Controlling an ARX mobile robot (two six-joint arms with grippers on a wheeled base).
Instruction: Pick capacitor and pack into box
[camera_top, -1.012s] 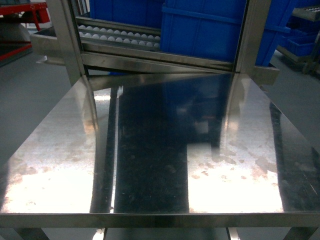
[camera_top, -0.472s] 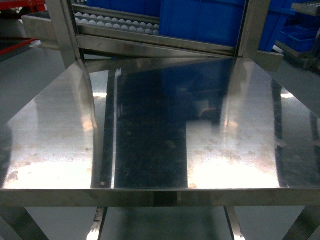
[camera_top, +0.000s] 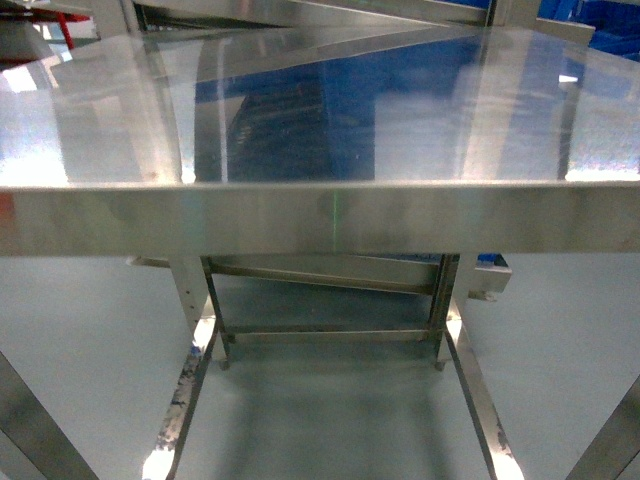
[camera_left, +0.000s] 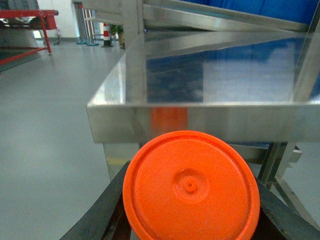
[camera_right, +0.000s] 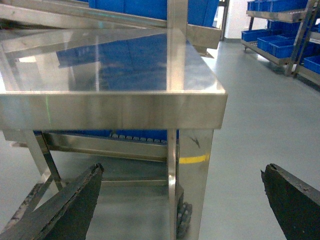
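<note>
Gripping the capacitor (camera_left: 191, 187) in my left gripper (camera_left: 190, 220), just below the steel table (camera_top: 320, 215) edge; right gripper (camera_right: 182, 200) spread wide beneath its corner.

One steel table (camera_top: 320, 215), one orange capacitor (camera_left: 191, 187), two claws (camera_left: 192, 220) (camera_right: 182, 200), several blue bins (camera_right: 280, 42) on shelves.

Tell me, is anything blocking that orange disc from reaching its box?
The round orange-topped capacitor sits between the left gripper's black fingers, below the shiny steel table's edge. No pale pink box shows in any view, so I cannot tell.
</note>
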